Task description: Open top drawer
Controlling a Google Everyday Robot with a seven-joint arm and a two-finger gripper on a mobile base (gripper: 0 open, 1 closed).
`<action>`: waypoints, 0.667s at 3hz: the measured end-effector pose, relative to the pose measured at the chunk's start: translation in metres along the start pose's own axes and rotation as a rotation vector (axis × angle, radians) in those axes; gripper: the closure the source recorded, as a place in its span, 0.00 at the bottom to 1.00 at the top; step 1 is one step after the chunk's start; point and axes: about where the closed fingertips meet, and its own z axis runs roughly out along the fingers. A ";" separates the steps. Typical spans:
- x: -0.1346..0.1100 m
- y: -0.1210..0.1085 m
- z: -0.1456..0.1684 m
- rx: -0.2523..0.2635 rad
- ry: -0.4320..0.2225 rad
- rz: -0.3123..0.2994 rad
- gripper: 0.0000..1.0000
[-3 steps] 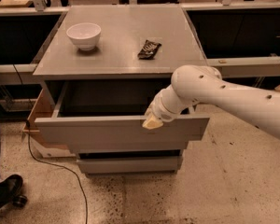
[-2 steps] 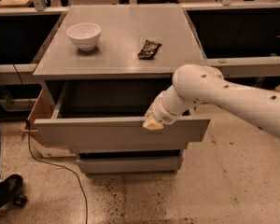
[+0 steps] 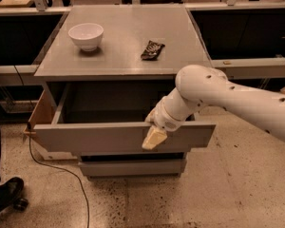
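1. Bench. A grey bench (image 3: pixel 123 63) stands in the middle of the room on a speckled floor (image 3: pixel 218 194). Its flat top carries two things, well apart from each other: a white bowl (image 3: pixel 86 35), upright, near the rear left corner, and a dark packet (image 3: pixel 152 50), lying flat right of centre.

2. Top drawer. The top drawer (image 3: pixel 99 137) sits directly under the bench top and stands pulled out toward the room. Its plain grey front has no handle and is well forward of the bench body. The grey inside is open to view from above and looks dark toward the back. A separate wood-coloured object stands left of the drawer. Below it, a lower drawer front (image 3: pixel 133 167) sits flush with the bench body.

3. Arm. A white arm (image 3: pixel 237 96) reaches in from the right and bends down toward the drawer front.

4. Hand. The hand (image 3: pixel 153 137) is at the top edge of the drawer front, right of its centre. A cream-coloured tip hangs down over the outer face of the front, clear of it. The hand is opening wide, not clamped on the edge.

5. Surroundings. A dark shoe (image 3: pixel 7 194) shows at the lower left, on the floor, well apart from the bench.
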 end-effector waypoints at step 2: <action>-0.007 0.107 -0.023 -0.327 -0.009 0.021 0.00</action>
